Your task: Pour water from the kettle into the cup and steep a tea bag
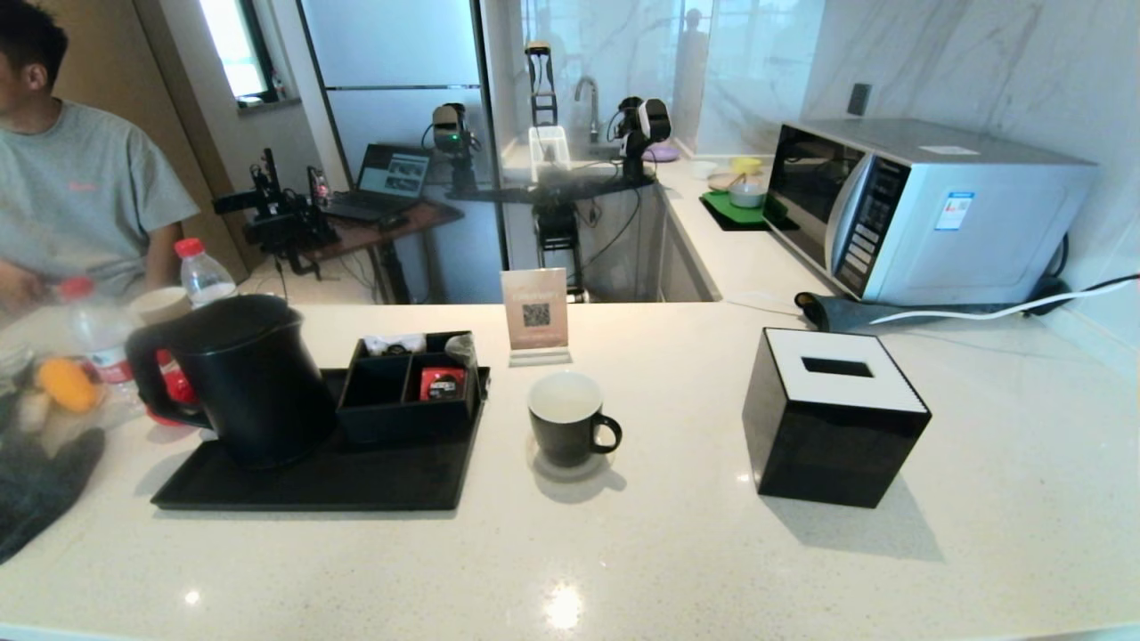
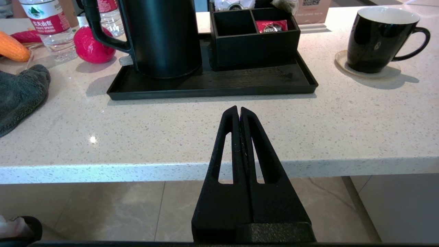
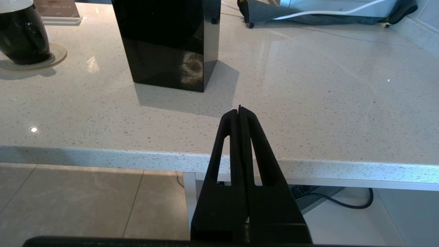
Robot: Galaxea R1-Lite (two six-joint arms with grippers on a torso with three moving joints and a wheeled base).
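both grippers parked in front of the counter edge, kettle and cup untouched

nearest to you, the left gripper (image 2: 239, 109) hangs just off the front edge of the speckled white counter (image 1: 677, 552), its two fingers pressed together with nothing between them. the right gripper (image 3: 239, 109) sits the same way further to the right, fingers closed flat against each other and empty. neither arm shows in the head view.

past the edge on your left lies the black tray (image 1: 356, 485). the kettle (image 1: 254, 378) stands upright on the tray's left part, lid on, loop handle turned to the left. beside it on the tray is the black organizer box (image 1: 405, 411), with a red sachet (image 1: 441, 383) in one compartment.

the cup (image 1: 566, 418) stands upright on a pale coaster (image 2: 343, 65) just right of the tray, near the counter's middle, handle pointing right; its white inside looks pale, and you cannot tell whether water is in it. further right is the black tissue box (image 1: 833, 418), well apart from the cup. behind the cup stands a small qr-code sign (image 1: 535, 313), and far right at the back, the microwave (image 1: 926, 209).
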